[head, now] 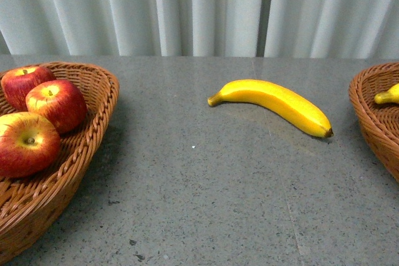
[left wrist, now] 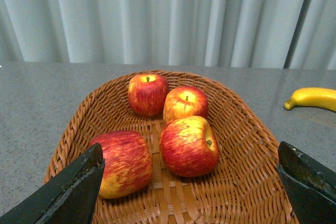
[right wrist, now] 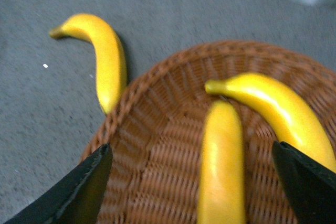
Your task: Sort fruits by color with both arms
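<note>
In the front view, three red apples (head: 55,104) lie in a wicker basket (head: 100,101) at the left. A yellow banana (head: 280,104) lies on the grey table between the baskets. A second basket (head: 368,113) at the right edge holds a banana tip (head: 388,96). Neither arm shows there. My left gripper (left wrist: 191,187) is open above the apple basket (left wrist: 247,129), which holds several apples (left wrist: 188,145). My right gripper (right wrist: 194,182) is open above the banana basket (right wrist: 157,129), over two bananas (right wrist: 221,166); the loose banana (right wrist: 105,56) lies just outside its rim.
Pale curtains (head: 199,10) hang behind the table's far edge. Grey table surface (head: 206,197) stretches between the two baskets, with a few small dark specks near the front.
</note>
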`<state>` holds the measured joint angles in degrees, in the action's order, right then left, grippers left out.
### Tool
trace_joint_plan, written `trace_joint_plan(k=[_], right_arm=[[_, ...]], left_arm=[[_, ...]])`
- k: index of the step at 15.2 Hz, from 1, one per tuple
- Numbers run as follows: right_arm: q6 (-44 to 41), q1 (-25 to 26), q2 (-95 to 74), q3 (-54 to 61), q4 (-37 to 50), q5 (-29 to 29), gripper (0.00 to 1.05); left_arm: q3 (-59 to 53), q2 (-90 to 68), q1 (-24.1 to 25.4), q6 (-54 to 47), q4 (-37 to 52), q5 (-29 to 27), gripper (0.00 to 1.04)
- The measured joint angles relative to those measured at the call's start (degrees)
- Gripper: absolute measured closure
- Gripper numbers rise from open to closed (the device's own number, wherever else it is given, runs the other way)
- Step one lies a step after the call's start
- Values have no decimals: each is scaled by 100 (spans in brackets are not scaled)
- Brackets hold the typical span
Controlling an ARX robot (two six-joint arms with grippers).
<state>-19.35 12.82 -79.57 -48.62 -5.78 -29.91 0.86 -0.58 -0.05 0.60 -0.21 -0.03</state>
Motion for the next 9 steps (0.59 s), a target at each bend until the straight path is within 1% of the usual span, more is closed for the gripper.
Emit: trace_joint_plan(k=[1,3,6,7,9], right_arm=[[146,-339,63,-127,175,24,5],[466,-1069,-9,-415,450,227,7],[776,-2347,-1104,-992,1056,944,6],[793,-2688,-1550,-1200,1091,1244,6],[837,-3211,-2328,-1860,1003,1534,6]], left_arm=[[0,0,0,0,0,2,7],[0,0,0,0,-2,0,7],[0,0,0,0,0,0,7],[0,0,0,0,-2,0,7],[0,0,0,0,0,0,7]])
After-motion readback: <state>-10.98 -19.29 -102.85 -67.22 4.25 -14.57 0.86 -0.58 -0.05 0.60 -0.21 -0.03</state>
